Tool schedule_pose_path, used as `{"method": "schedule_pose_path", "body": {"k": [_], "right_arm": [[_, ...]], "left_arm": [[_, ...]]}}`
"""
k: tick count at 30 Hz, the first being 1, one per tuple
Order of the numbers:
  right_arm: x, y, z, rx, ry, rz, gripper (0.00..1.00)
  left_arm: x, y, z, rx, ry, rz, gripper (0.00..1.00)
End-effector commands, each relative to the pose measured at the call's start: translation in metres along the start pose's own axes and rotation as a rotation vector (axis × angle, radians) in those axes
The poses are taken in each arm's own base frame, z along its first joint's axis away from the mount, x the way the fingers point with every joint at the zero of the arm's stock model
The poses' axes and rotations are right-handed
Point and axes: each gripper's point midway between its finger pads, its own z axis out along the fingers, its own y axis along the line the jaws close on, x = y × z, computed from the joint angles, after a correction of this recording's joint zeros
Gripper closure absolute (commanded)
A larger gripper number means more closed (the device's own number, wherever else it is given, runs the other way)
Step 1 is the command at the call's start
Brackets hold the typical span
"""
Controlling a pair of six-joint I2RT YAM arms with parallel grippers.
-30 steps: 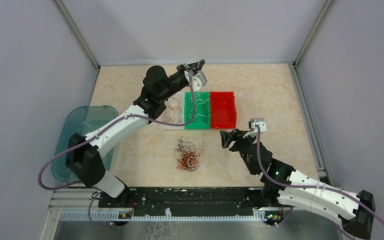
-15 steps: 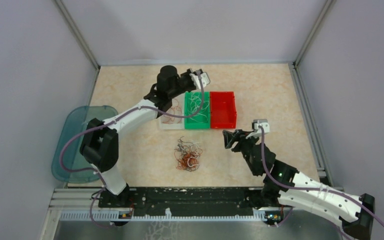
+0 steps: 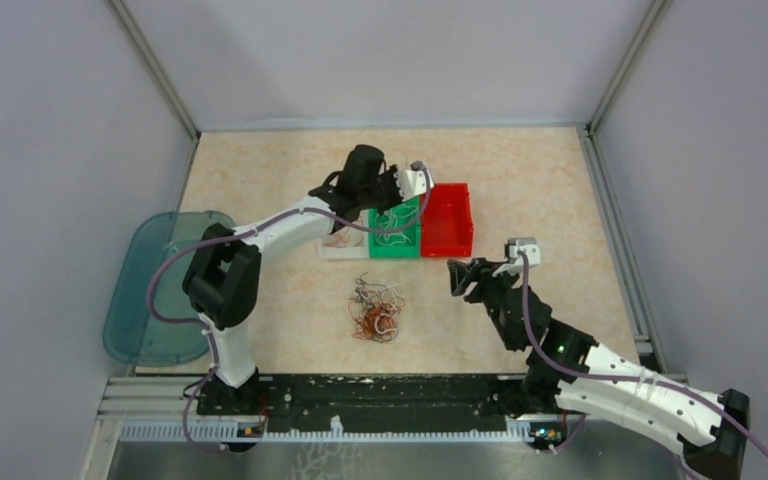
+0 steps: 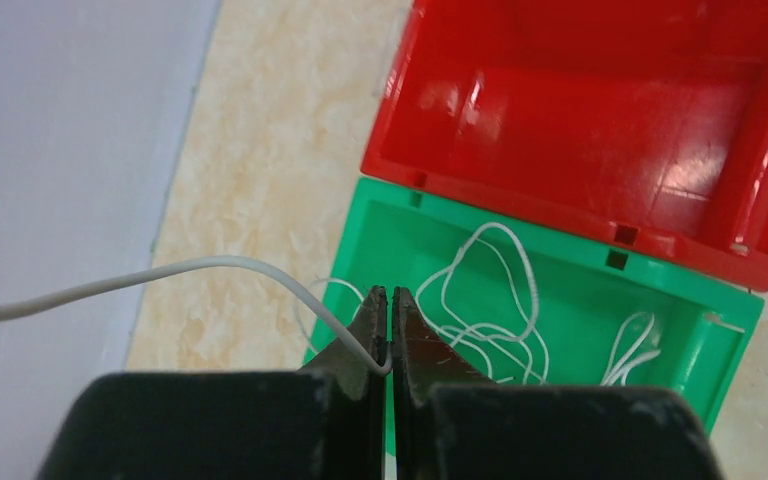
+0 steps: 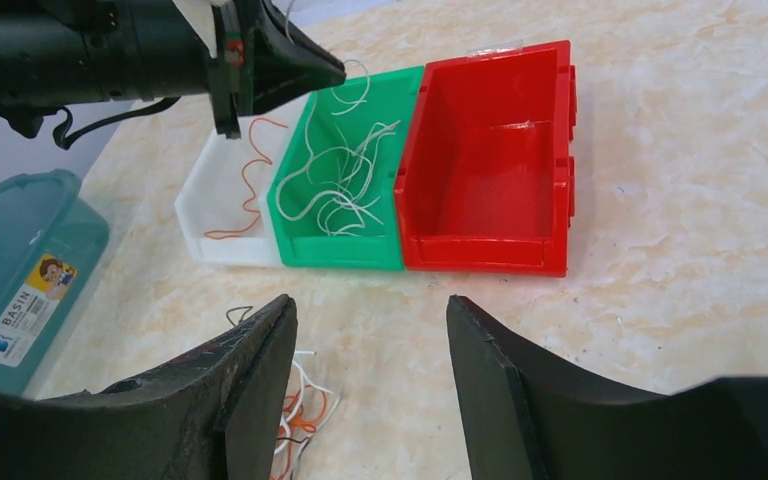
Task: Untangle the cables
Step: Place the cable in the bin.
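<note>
A tangle of orange, white and black cables (image 3: pixel 377 310) lies on the table in front of the bins; its edge shows in the right wrist view (image 5: pixel 295 420). My left gripper (image 3: pixel 416 186) (image 4: pixel 390 295) is shut on one white cable (image 4: pixel 210 267) and holds it above the green bin (image 3: pixel 396 246) (image 4: pixel 580 300). The cable trails off to the left. Several white cables (image 4: pixel 490 290) (image 5: pixel 340 185) lie in the green bin. An orange cable (image 5: pixel 245 190) lies in the white bin (image 5: pixel 222 245). My right gripper (image 3: pixel 457 278) (image 5: pixel 370 305) is open and empty, right of the tangle.
A red bin (image 3: pixel 447 235) (image 4: pixel 600 110) (image 5: pixel 490 180) with nothing visible in it stands right of the green one. The white bin (image 3: pixel 335 250) stands on the green one's left. A teal basin sits at the table's left edge.
My left gripper has moved down, from behind the bins to just above the green bin, still holding the white cable. The right arm has barely moved.
</note>
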Motion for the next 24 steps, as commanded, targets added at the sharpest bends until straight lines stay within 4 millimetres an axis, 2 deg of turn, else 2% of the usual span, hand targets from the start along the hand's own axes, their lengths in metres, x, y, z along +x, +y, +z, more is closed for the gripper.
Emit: {"method": "schedule_pose_path", "body": {"k": [1, 6, 9, 15, 17, 19, 24], "right_arm": [[-0.021, 0.007, 0.001, -0.009, -0.040, 0.026, 0.43], [-0.021, 0.007, 0.003, -0.005, -0.039, 0.031, 0.43], [-0.022, 0.006, 0.003, 0.000, -0.038, 0.036, 0.43], [-0.024, 0.005, 0.002, 0.007, -0.036, 0.036, 0.44], [-0.025, 0.006, 0.003, 0.005, -0.037, 0.035, 0.44], [-0.027, 0.006, 0.003, 0.006, -0.038, 0.034, 0.44], [-0.033, 0.010, 0.003, 0.001, -0.038, 0.032, 0.44]], "left_arm": [[0.025, -0.006, 0.003, 0.011, 0.114, 0.007, 1.00], [0.033, -0.005, 0.019, 0.015, 0.137, 0.016, 0.99], [0.039, -0.012, 0.023, 0.045, 0.156, 0.027, 0.93], [0.043, -0.037, 0.014, 0.192, 0.195, 0.023, 0.75], [0.041, -0.040, 0.008, 0.233, 0.217, 0.022, 0.63], [0.037, -0.038, 0.002, 0.252, 0.228, 0.022, 0.56], [-0.002, -0.018, -0.017, 0.253, 0.168, -0.004, 0.46]]}}
